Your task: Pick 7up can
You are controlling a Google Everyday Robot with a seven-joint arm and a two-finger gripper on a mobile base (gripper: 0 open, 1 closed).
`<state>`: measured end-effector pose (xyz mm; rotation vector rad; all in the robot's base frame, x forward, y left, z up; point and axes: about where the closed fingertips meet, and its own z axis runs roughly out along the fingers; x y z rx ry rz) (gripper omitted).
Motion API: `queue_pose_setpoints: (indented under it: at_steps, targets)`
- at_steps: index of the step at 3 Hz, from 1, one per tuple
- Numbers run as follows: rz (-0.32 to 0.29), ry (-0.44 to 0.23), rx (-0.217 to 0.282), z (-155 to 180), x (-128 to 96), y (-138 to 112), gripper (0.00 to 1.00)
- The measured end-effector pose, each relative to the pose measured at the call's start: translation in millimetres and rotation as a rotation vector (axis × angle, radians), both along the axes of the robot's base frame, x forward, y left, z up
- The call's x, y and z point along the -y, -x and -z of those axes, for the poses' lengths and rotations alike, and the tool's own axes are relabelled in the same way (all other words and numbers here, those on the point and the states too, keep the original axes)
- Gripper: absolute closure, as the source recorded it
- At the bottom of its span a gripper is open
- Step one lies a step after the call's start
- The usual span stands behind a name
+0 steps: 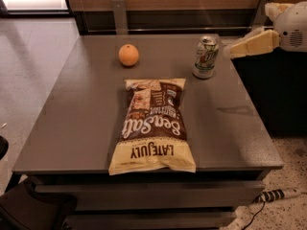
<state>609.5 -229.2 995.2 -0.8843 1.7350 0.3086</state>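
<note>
The 7up can point(206, 57) stands upright on the grey table point(86, 114), toward its back right. It is whitish-silver with green markings and a silver top. My gripper point(236, 49) is a cream-coloured piece on a white arm at the right edge of the view. It points left at the can's upper half, a short way to the right of it and not touching it. It hovers above the table's right edge.
An orange point(128, 55) lies at the back left of the table. A Late July chip bag point(153, 124) lies flat in the middle and reaches toward the front edge. A wooden wall with metal posts point(119, 15) runs behind. A power strip point(278, 194) lies on the floor at the right.
</note>
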Motion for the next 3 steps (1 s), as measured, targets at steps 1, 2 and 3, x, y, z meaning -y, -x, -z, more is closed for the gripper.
queue_pose_setpoints:
  at_steps: [1, 2, 3]
  targets:
    - [-0.004, -0.078, -0.001, 15, -12, -17, 0.00]
    - [-0.007, -0.170, -0.006, 33, -22, -37, 0.00]
    - [-0.014, -0.249, -0.009, 54, -34, -52, 0.00]
